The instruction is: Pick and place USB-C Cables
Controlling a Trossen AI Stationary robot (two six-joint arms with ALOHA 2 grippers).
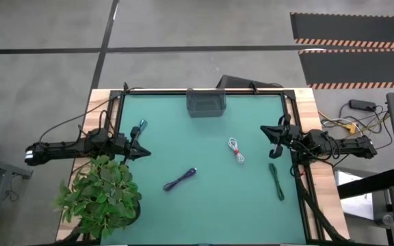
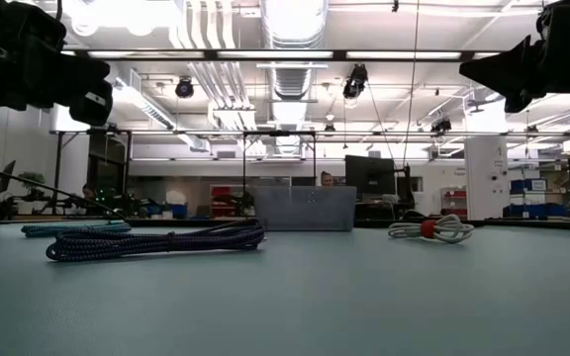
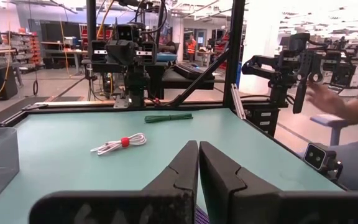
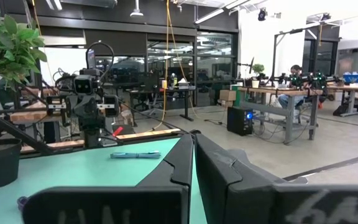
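Four cable bundles lie flat on the teal mat. The white one with a red tie (image 1: 236, 149) (image 3: 119, 143) lies right of centre. The purple one (image 1: 180, 179) (image 2: 156, 240) lies near the middle front. The dark green one (image 1: 276, 182) (image 3: 168, 117) lies at the right. The blue one (image 1: 141, 128) (image 4: 135, 155) lies at the left. My left gripper (image 1: 144, 152) (image 3: 198, 163) is shut and hangs level above the mat's left edge. My right gripper (image 1: 265, 131) (image 4: 193, 155) is shut above the right edge. Neither one touches a cable.
A grey rectangular tray (image 1: 206, 103) (image 2: 305, 209) stands at the mat's far edge, in the middle. A potted plant (image 1: 101, 195) stands at the table's near left corner. A person's hand (image 3: 328, 102) shows beyond the table's right side.
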